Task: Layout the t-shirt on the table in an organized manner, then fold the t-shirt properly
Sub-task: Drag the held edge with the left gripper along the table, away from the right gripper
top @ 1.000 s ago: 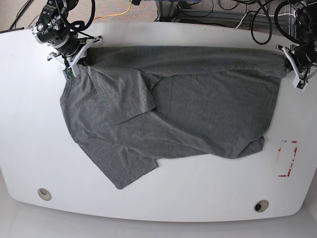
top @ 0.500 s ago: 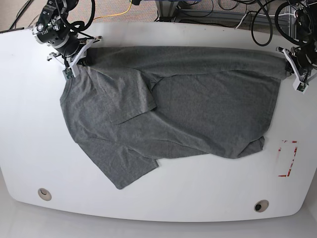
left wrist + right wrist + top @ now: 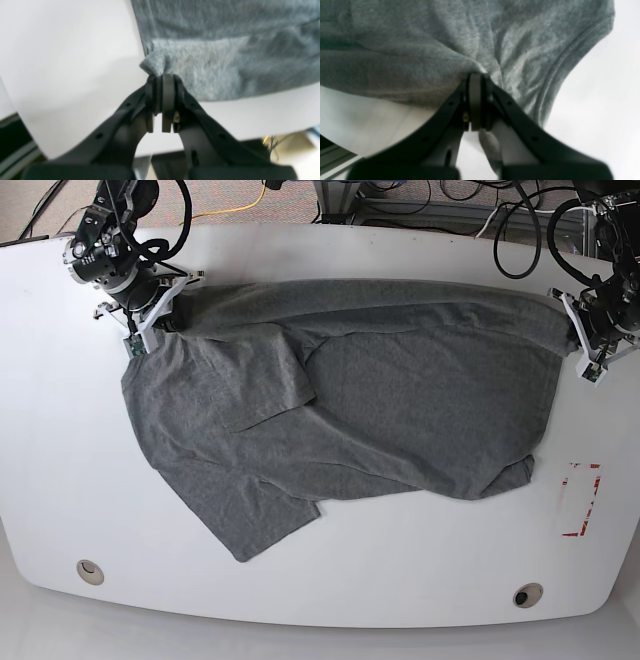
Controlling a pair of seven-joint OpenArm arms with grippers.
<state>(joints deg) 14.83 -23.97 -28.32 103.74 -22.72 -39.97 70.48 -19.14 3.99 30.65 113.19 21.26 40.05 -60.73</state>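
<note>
Both hands have shifted since the earlier base pictures: the right hand (image 3: pixel 150 315), at that view's left, has drawn slightly toward the near side and inward, and the left hand (image 3: pixel 590 340), at that view's right, has come inward over the bench (image 3: pixel 400 590) edge; the upper band of cloth between them now sags a little more than it did.

Right hand: jaws fully closed, pinching a bunched corner of the t-shirt (image 3: pixel 380 400); confirmed in its wrist view, where fabric gathers into the closed hand (image 3: pixel 476 82).

Left hand: jaws closed to a thin gap on a folded corner of the shirt; confirmed in its wrist view at the hand (image 3: pixel 162 80).

T-shirt: lies on the bench, spread across the middle, far edge held at both ends; one sleeve is folded over onto the body at centre-left; a lower corner trails toward the near-left grommet hole (image 3: pixel 90 570); the near-right hem is rumpled, close to but apart from the red tape mark (image 3: pixel 580 500).

Assessment: layout stage, not yet complete; folding not begun.

Recommendation: keep both grips firm; draw the hands apart evenly to take up the slack in the held edge, then drag low across the bench so the body flattens; avoid lifting high, as the thin knit will likely bunch; the folded-over sleeve will need separate attention.
</note>
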